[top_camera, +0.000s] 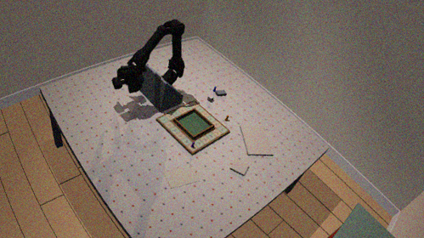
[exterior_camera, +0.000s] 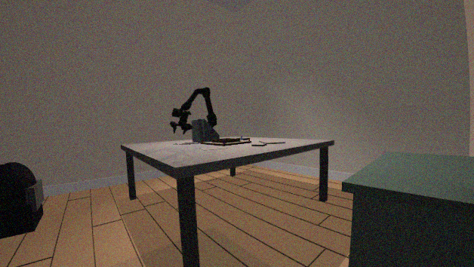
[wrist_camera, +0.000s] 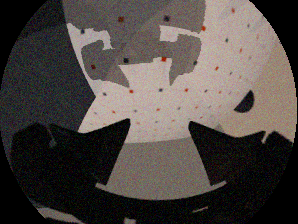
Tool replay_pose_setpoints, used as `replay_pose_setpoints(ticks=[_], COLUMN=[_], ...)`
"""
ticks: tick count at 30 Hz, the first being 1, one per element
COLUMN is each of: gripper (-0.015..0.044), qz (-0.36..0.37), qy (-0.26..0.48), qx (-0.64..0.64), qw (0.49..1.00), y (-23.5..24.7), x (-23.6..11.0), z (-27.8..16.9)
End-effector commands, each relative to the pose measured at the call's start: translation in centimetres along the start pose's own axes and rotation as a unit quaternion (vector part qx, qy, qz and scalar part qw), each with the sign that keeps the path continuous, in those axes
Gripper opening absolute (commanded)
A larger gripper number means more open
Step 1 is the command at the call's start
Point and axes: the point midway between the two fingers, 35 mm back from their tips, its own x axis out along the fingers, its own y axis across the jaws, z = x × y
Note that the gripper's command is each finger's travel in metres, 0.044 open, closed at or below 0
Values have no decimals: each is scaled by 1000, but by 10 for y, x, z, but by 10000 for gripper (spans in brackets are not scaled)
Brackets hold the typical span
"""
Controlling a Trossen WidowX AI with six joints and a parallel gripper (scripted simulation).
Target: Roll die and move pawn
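The board (top_camera: 219,132) (exterior_camera: 211,142) lies near the middle of the table, a ring of tan squares around a green dice tray (top_camera: 193,122). A small blue pawn (top_camera: 192,145) stands on the board's near edge. A small grey cube that looks like the die (top_camera: 211,99) lies on the cloth behind the board. My gripper (top_camera: 121,81) (exterior_camera: 176,127) (wrist_camera: 160,123) is open and empty. It hangs above the table to the left of the board, well away from the die. The wrist view shows dotted cloth, my own shadow and my open fingers.
A dark grey box (top_camera: 159,91) (exterior_camera: 201,130) stands between the arm base and the board. A second blue pawn (top_camera: 215,89), a grey block (top_camera: 221,93) and an orange pawn (top_camera: 227,118) lie behind the board. Flat cards (top_camera: 256,145) (top_camera: 240,169) lie to its right.
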Motion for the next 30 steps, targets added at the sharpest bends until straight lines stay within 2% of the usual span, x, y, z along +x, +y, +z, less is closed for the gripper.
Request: replay_pose_setpoints(ticks=[1,5,12,20,23,30], gripper=[374,275,275,275,275,275], qz=[-1,-16,-118,-242,-286,-296], qy=[-1,-25,-59,-145,-151,-249], qx=[2,41,103,107,90,70], qw=[1000,999,986,954,942,919], y=[0,0,-24,-12,-12,65], x=[0,-10,-80,-184,-200,-246], z=[0,5,41,125,126,203])
